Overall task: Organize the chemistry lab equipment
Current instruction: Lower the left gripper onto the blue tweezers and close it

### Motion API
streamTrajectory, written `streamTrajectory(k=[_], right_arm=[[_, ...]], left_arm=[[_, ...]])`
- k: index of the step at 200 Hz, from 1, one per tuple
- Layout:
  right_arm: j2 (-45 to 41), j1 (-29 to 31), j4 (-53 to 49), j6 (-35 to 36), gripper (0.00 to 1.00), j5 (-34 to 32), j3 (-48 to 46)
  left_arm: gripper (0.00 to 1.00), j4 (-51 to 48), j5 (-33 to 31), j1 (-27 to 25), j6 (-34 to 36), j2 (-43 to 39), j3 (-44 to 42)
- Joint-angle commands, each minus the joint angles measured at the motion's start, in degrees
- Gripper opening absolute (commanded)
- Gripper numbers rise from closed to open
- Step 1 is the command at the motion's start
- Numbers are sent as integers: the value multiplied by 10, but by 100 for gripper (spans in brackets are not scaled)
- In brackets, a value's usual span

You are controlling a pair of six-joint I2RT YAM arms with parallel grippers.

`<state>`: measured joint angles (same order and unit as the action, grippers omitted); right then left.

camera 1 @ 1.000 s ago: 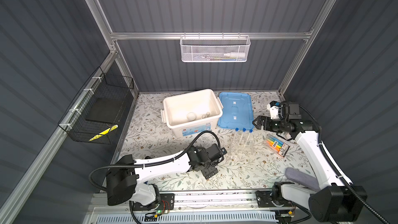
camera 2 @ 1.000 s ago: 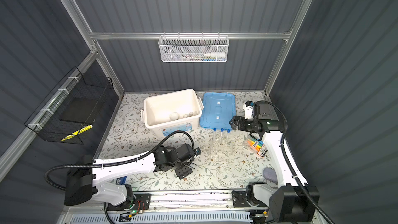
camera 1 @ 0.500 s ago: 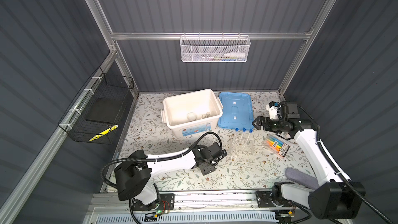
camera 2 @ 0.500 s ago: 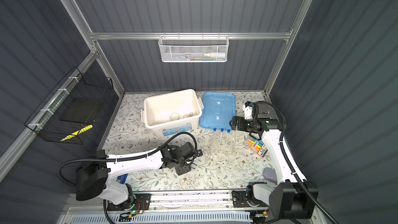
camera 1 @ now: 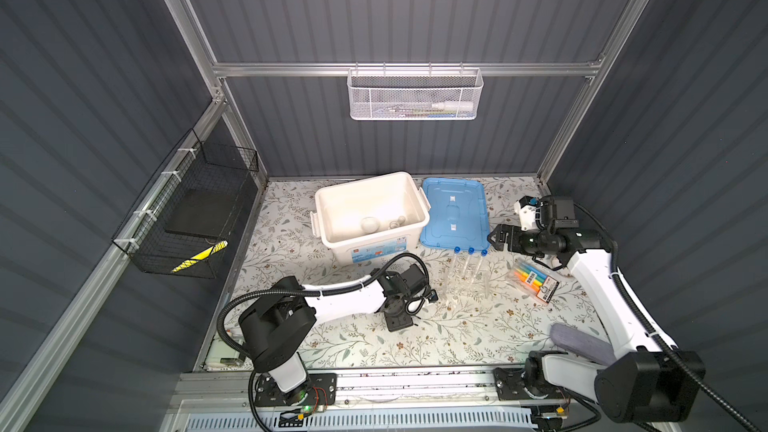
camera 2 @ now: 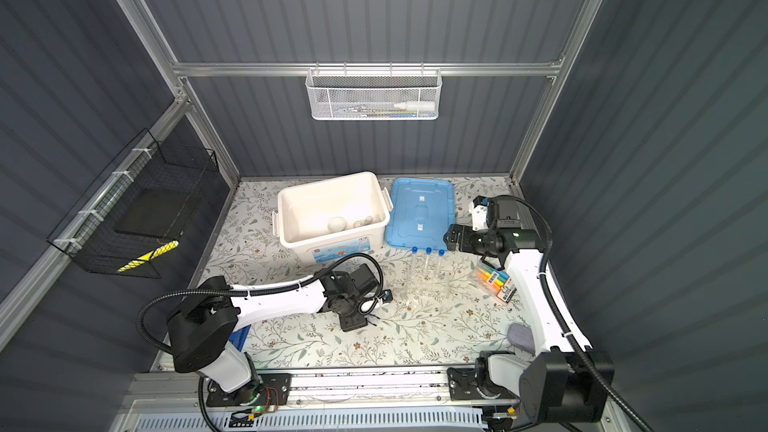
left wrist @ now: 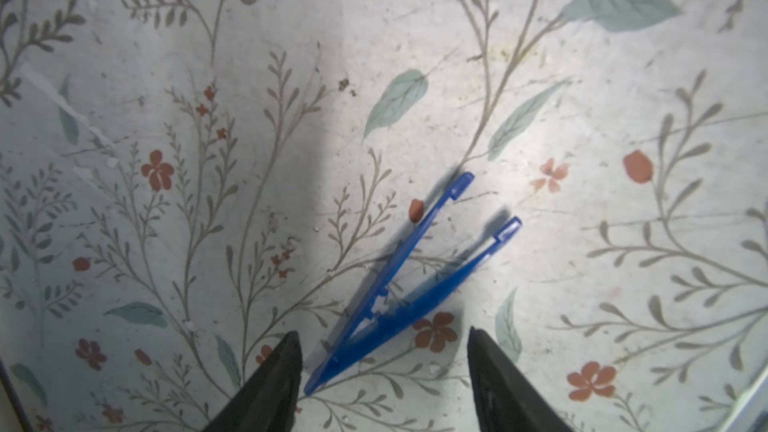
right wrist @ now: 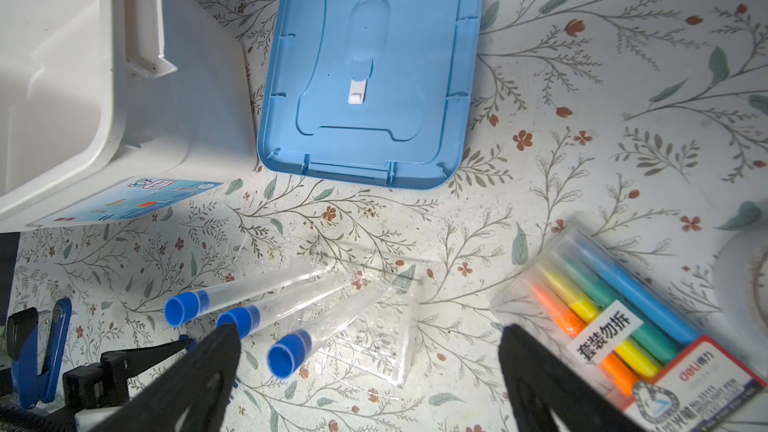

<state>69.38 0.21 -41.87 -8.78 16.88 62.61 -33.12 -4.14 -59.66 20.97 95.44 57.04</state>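
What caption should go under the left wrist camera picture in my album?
Open left gripper with a finger on either side of the joined end of blue plastic tweezers lying on the flowery table.

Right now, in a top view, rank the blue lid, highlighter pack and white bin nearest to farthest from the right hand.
1. Blue lid, just left of the right hand.
2. Highlighter pack, nearer the front edge.
3. White bin, left beyond the lid.
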Motion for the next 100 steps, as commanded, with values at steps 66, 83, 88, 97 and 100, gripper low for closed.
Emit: streamTrajectory(k=[66, 83, 88, 97, 100], right_arm=[[9, 3, -11, 3, 99, -12, 19], [10, 3, -10, 2, 99, -10, 19], [10, 3, -10, 2, 99, -10, 19], [11, 3, -9, 1, 99, -9, 19], [11, 3, -9, 1, 99, -8, 19]], left_arm=[[45, -5, 52, 6, 8, 57, 20], [36, -3, 49, 13, -5, 64, 26], [34, -3, 48, 14, -10, 66, 29], [30, -2, 42, 17, -23, 73, 33], [29, -2, 40, 18, -27, 76, 35]])
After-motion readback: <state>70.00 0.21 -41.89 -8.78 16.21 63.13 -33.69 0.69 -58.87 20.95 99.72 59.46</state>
